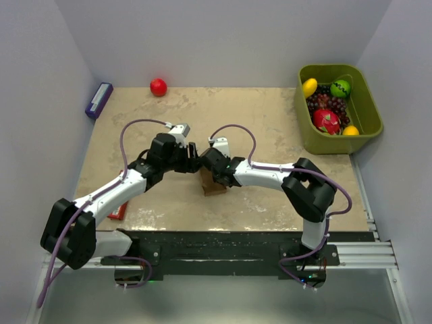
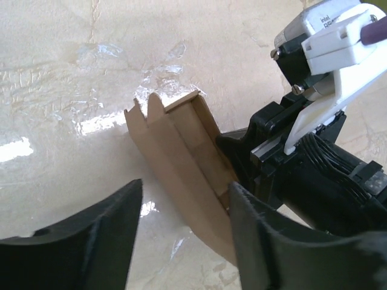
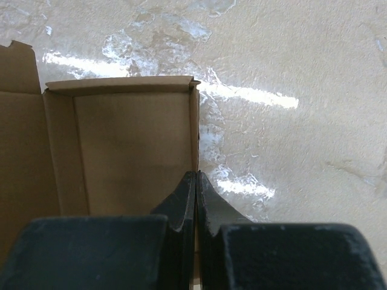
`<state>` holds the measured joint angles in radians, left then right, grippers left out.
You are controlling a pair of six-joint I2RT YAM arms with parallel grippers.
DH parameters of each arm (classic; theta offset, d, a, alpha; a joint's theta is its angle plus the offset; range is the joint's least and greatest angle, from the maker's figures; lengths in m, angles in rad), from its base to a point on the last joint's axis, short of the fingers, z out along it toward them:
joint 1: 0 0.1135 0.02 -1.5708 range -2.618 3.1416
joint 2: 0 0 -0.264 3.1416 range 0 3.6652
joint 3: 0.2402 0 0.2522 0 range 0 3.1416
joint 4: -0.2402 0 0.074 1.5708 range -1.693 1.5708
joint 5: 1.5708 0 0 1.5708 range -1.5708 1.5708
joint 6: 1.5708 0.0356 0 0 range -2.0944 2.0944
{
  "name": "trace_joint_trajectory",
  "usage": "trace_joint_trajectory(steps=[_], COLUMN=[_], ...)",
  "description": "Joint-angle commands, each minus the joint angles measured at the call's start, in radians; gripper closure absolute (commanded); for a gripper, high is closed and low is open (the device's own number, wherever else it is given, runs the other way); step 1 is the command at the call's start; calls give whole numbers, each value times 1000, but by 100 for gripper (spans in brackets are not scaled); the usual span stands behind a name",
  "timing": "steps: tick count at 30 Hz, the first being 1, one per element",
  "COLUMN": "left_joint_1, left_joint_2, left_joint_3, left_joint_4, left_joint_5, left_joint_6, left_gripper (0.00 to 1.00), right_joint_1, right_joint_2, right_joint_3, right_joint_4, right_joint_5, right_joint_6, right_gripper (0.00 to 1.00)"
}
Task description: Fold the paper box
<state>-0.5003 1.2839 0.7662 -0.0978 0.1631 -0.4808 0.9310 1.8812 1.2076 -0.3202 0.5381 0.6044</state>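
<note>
The paper box (image 1: 213, 183) is plain brown cardboard, partly folded, at the table's middle front. In the right wrist view its open inside (image 3: 130, 154) faces the camera, with a tabbed flap at the far left. My right gripper (image 3: 196, 181) is shut on the box's right side wall, one finger inside and one outside. In the left wrist view the box (image 2: 181, 160) lies on its bottom with its lid panel raised, its tabs pointing up. My left gripper (image 2: 184, 208) is open, and the box's near end lies beyond its fingers, partly behind the right finger (image 2: 260, 235). In the top view both grippers (image 1: 196, 164) meet over the box.
A red ball (image 1: 158, 86) and a purple-blue box (image 1: 98, 99) lie at the back left. A green bin (image 1: 368, 118) with fruit stands at the back right. A flat red packet (image 1: 118, 212) lies under the left arm near the front edge.
</note>
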Motion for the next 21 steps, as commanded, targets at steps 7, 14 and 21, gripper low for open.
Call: trace_joint_trajectory(steps=[7, 14, 21], left_joint_1=[-20, -21, -20], left_joint_2=[0, 0, 3], left_joint_3=[56, 76, 145], left_joint_4=[-43, -111, -180], left_joint_5=[-74, -89, -27], left_joint_6=[76, 128, 258], left_gripper=[77, 100, 100], right_joint_1=[6, -3, -47], right_joint_2=[-65, -152, -376], right_joint_3=[-20, -37, -121], right_joint_4=[43, 49, 122], right_joint_5=[-13, -72, -225], right_joint_6=[31, 18, -92], right_gripper=[100, 79, 45])
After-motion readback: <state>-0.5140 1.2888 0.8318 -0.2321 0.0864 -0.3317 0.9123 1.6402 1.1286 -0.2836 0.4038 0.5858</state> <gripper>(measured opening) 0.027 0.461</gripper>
